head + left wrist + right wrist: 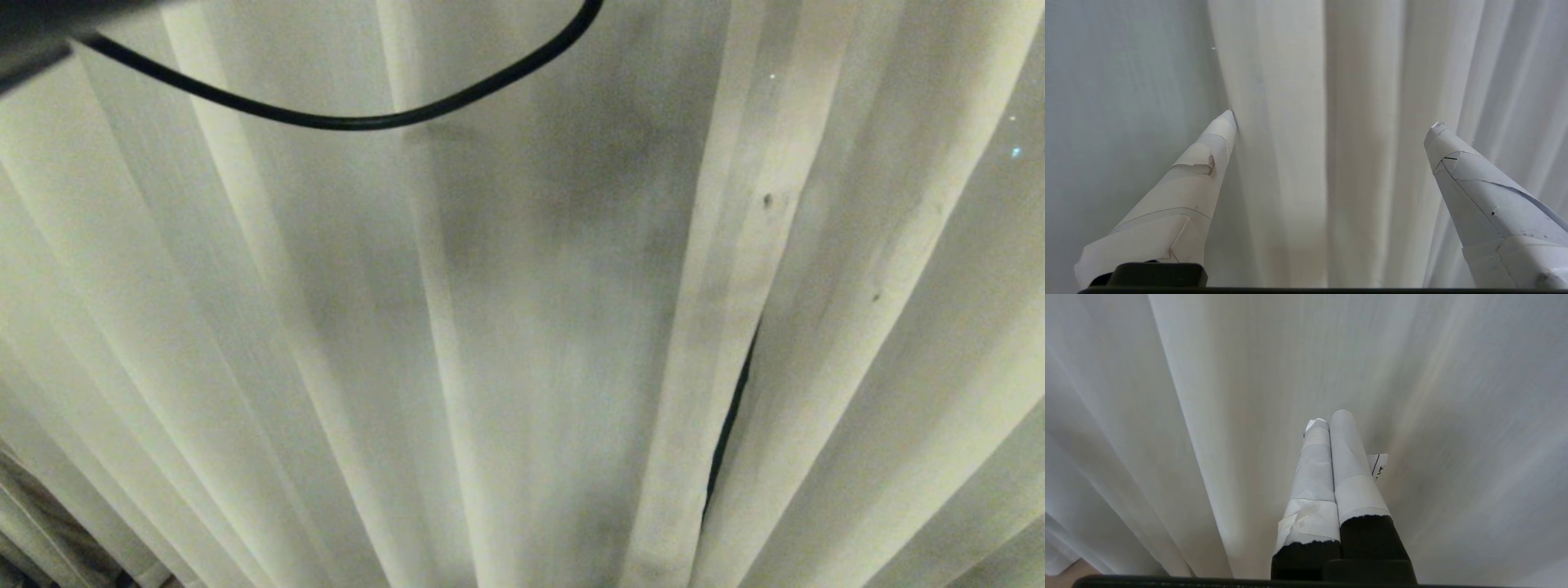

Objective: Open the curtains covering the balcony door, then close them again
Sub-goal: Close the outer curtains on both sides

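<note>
Cream pleated curtains (522,327) fill the whole head view, drawn together, with a thin dark slit (729,425) where two hemmed edges meet. The balcony door is hidden behind the fabric. In the left wrist view my left gripper (1333,122) is open wide, facing the curtains (1290,81). A broad pleat stands between its taped fingers, and one fingertip (1229,118) lies at the pleat's edge. In the right wrist view my right gripper (1329,418) is shut with nothing in it, pointing at the curtains (1208,396). Neither gripper shows in the head view.
A black cable (351,122) loops across the top of the head view from a dark part (33,33) at the upper left corner. A bit of floor (1069,569) shows under the curtain's hem in the right wrist view.
</note>
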Motion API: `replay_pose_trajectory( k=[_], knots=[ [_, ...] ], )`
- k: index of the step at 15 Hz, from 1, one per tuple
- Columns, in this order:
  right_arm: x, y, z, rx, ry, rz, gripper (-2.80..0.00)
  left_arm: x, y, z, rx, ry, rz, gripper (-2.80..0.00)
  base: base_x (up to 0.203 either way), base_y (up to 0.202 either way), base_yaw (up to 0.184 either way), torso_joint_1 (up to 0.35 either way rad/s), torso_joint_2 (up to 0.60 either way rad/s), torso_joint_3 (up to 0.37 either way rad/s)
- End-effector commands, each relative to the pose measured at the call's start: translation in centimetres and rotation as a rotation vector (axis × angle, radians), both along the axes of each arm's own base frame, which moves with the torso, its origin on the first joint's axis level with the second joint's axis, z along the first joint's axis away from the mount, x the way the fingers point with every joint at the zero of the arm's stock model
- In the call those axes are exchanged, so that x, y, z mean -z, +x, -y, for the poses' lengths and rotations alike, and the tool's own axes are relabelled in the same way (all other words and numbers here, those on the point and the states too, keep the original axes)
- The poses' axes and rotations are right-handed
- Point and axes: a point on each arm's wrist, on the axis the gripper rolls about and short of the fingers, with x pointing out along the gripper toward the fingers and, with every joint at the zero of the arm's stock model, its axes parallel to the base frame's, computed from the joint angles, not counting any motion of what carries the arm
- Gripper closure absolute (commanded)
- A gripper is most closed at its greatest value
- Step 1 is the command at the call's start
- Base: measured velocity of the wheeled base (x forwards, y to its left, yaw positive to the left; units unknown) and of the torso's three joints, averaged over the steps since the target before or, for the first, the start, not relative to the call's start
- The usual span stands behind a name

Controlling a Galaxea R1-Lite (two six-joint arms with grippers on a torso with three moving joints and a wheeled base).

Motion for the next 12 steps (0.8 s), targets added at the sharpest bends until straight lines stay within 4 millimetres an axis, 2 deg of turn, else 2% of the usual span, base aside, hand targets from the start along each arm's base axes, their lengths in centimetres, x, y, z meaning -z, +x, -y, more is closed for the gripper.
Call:
replay_pose_trajectory(
  k=[1,8,12],
  knots=[
    [0.0,0.0,0.0,-0.001,-0.001,-0.002,0.00,-1.2,-1.3,-2.7,0.009,-0.034,0.016,-2.80,0.000,0.000,0.000,0.000,0.00,0.000],
    [0.0,0.0,0.0,0.000,-0.001,-0.002,0.00,-3.2,-3.8,-7.0,-0.009,-0.057,0.075,-2.80,0.000,0.000,0.000,0.000,0.00,0.000],
    [0.0,0.0,0.0,-0.001,-0.001,-0.002,0.00,-3.4,-4.0,-8.2,-0.012,-0.057,0.091,-2.80,0.000,0.000,0.000,0.000,0.00,0.000]
  ],
)
